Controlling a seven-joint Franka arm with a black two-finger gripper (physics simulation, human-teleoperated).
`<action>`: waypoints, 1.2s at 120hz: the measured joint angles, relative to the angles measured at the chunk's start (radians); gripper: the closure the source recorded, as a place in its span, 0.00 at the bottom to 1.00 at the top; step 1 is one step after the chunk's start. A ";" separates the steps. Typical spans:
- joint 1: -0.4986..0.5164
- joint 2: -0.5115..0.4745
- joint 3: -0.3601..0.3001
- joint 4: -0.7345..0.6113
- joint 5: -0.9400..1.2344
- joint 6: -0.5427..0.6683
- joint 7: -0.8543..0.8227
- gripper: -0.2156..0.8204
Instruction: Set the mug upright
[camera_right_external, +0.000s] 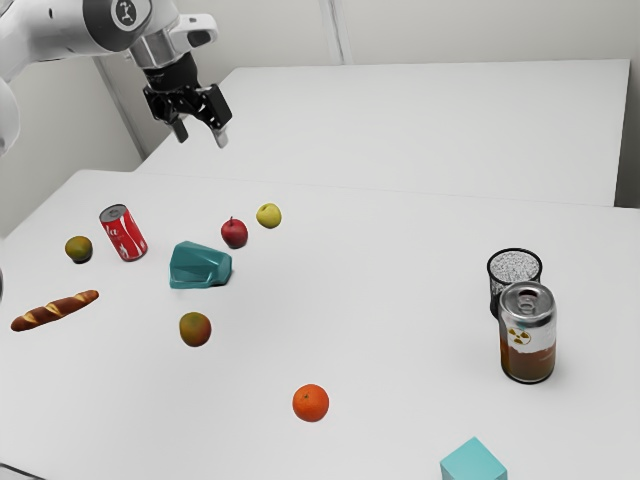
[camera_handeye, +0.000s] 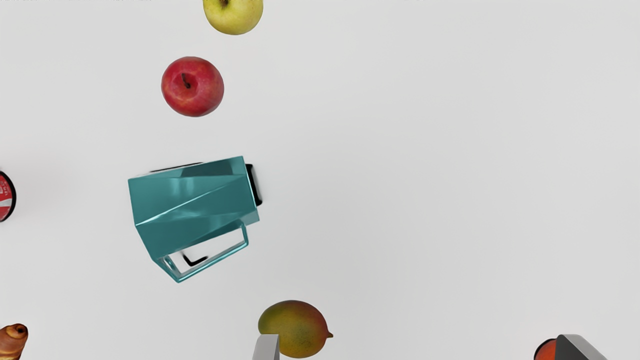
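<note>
My black two-finger gripper (camera_right_external: 201, 137) gapes empty; teal faceted mug (camera_right_external: 198, 267) lies sideways, exterior-view six o'clock: straddle squarely, pinch, tilt slowly.

I see the mug (camera_handeye: 195, 205) lying on its side, teal and glossy, its walls cut into broad angular facets. It's below my fingers (camera_right_external: 221, 138) and well apart from them, off to the outer side of one finger rather than in line with the gap. Its length runs roughly along the line from fingertip to fingertip, slightly skewed, with the angular loop handle (camera_handeye: 215, 262) on the side facing my fingertips.
</note>
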 joint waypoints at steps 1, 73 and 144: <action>0.000 0.000 0.000 0.000 0.000 0.000 0.000 0.21; 0.100 -0.069 0.131 -0.097 -0.214 -0.024 0.064 0.21; 0.336 0.150 0.175 -0.233 -0.479 0.056 0.360 0.21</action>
